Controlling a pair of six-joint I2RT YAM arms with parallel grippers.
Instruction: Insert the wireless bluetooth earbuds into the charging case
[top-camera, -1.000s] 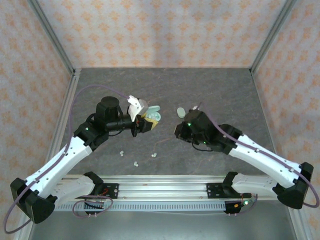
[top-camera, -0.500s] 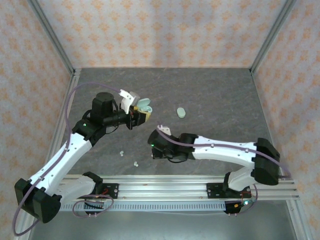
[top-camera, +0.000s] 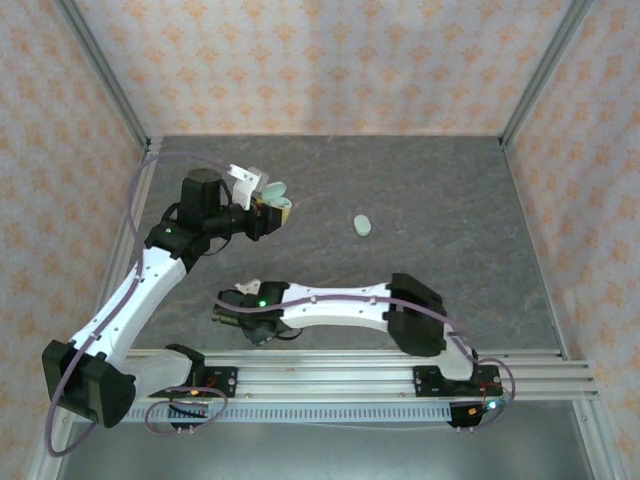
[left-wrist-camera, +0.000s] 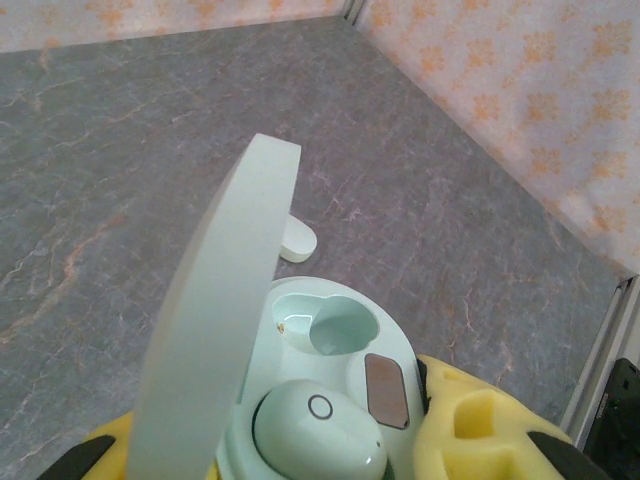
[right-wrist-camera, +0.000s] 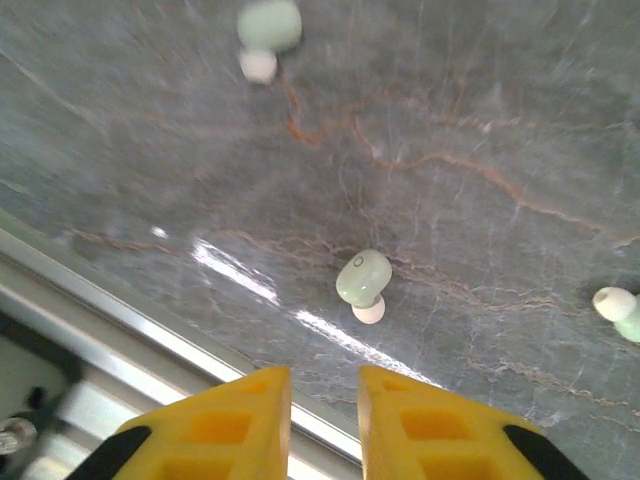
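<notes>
Pale green case (left-wrist-camera: 330, 395) sits clamped in the left gripper (top-camera: 266, 207), with its lid (left-wrist-camera: 215, 330) raised.

**Change over the last second**
- The left arm has drawn the case back and toward its own left, away from mid-table.
- The right arm has swung from beside the second case (top-camera: 362, 225) across to the near-left part of the table (top-camera: 430, 180).
- The right gripper (right-wrist-camera: 322, 408) now hangs low over the loose earbuds, close to the front rail (right-wrist-camera: 120, 300).

**Meaning for the task**
- The step in hand is judged to be pickup of the next earbud. Insertion of it has not begun.

**Right gripper**
- The fingers stand apart with a narrow gap and nothing between them.
- One earbud (right-wrist-camera: 363, 283) lies just ahead of the fingertips, slightly right of the gap.
- The gap looks narrower than this earbud, though the angle makes that uncertain.
- A second earbud (right-wrist-camera: 268, 32) lies farther ahead and to the left.
- A third (right-wrist-camera: 620, 305) lies off to the right.

**Containers**
- The case has two sockets. The one nearer the left gripper holds a seated earbud (left-wrist-camera: 320, 435).
- The farther socket (left-wrist-camera: 325, 322) is empty.
- The second case lies closed on the table, well ahead of the left gripper. Its contents cannot be told.
</notes>
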